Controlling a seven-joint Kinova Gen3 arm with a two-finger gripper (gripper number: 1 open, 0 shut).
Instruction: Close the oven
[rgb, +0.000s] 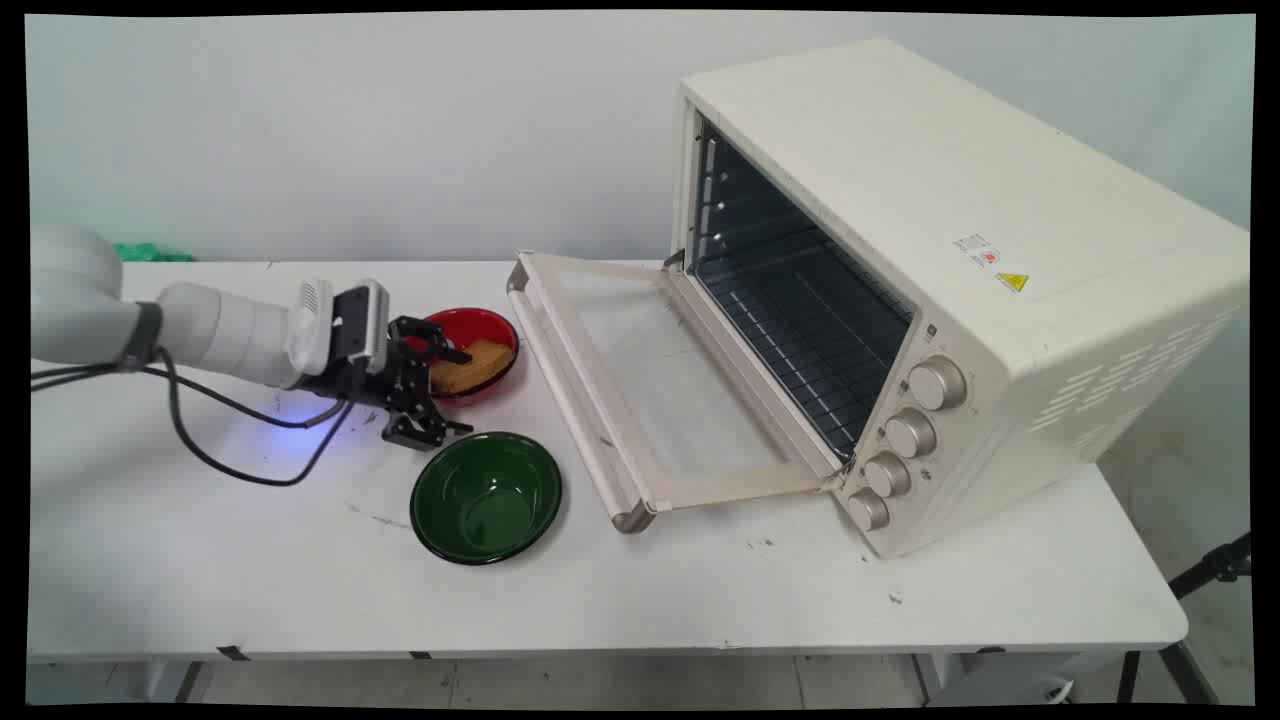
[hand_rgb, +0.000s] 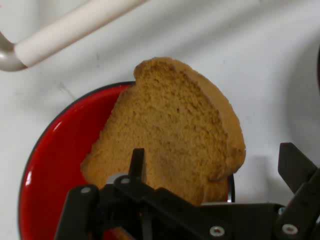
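Note:
A slice of brown toast (rgb: 478, 364) (hand_rgb: 170, 115) leans in a red bowl (rgb: 492, 325) (hand_rgb: 47, 165) on the white table. My gripper (rgb: 452, 392) (hand_rgb: 215, 155) comes in low from the left at the bowl's near-left rim and is open. One finger (hand_rgb: 137, 162) lies over the toast's lower edge; the other finger (hand_rgb: 295, 165) stands outside the bowl, over the table. An empty green bowl (rgb: 487, 497) sits just in front of the gripper.
A cream toaster oven (rgb: 950, 230) stands at the right with its glass door (rgb: 650, 380) folded down flat beside the bowls. The door's handle (rgb: 570, 400) (hand_rgb: 75, 25) lies close to the red bowl. Black cables (rgb: 230, 440) trail on the table at left.

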